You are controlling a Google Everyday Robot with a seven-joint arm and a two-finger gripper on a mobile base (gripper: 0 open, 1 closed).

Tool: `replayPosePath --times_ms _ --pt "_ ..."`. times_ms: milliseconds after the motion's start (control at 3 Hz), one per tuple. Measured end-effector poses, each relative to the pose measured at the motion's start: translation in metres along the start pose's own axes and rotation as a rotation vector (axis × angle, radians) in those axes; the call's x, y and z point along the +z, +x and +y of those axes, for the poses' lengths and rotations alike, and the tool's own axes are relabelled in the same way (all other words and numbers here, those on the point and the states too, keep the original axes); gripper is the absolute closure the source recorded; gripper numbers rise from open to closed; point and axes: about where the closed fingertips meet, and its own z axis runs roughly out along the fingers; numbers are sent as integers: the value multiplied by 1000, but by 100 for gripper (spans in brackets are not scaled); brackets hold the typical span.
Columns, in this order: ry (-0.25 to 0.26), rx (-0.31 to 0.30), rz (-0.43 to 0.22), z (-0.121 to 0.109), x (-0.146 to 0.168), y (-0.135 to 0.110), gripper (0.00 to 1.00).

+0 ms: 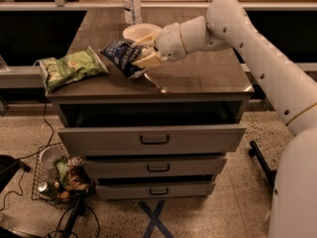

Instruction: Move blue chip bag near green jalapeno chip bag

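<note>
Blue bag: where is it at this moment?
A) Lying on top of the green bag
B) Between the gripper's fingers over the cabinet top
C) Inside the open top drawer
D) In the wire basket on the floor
B: the gripper is opening around the blue bag over the cabinet top, apart from the green bag at the far edge.

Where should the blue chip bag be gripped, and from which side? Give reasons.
Its end facing away from the green jalapeno chip bag, coming from that side. The pincer is opening around the blue chip bag there now, above the cabinet top; the bag's free end then leads toward the green bag.
</note>
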Motion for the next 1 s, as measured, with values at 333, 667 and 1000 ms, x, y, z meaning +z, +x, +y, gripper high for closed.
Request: replayPosePath --times_ms 333,667,1000 --pt "-6 0 -2 1 4 -1 63" --pt "-11 -1 -4 2 7 -1 39" --pt "-16 -1 -6 3 10 -2 17"
